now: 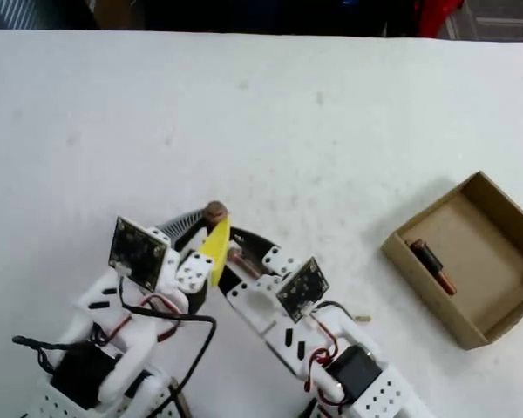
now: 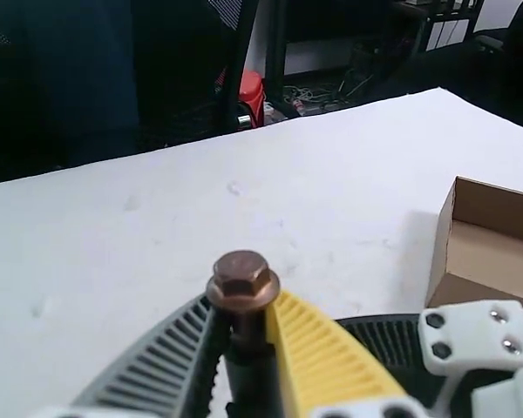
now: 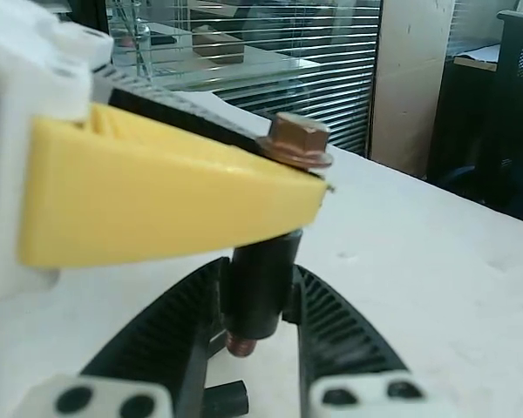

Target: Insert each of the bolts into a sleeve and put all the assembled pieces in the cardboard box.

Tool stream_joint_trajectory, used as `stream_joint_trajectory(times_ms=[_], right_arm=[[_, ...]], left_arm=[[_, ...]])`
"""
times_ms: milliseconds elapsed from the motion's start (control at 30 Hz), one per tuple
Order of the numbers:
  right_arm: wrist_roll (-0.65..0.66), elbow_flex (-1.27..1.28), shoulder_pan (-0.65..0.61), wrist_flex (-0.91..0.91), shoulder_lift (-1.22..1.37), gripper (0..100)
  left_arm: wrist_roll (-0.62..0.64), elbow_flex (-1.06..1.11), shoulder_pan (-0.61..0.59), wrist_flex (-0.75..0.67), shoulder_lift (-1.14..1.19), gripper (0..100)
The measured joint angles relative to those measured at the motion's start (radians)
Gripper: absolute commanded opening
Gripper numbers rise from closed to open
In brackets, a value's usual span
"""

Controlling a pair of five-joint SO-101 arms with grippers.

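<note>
Sticking up with its brown head on top, the bolt (image 2: 242, 280) is pinched in the left tool (image 2: 241, 306). Its grey and yellow fingers are closed tight just under the head. The black sleeve (image 3: 260, 305) is on the bolt, and the bolt's tip pokes out below. The right tool (image 3: 257, 274) is closed on the sleeve lower down. Well apart, on the right arm's side of the white counter (image 1: 288, 131), sits the cardboard box (image 1: 484, 261) with one finished piece (image 1: 432, 266) inside.
</note>
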Motion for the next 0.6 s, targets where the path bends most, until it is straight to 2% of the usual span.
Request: stream_joint_trajectory(times_ms=[600], right_arm=[[0.0,0.0,0.008,0.0,0.0,1.7]], left_arm=[[-0.003,0.002,-0.005,0.0,0.012,21]])
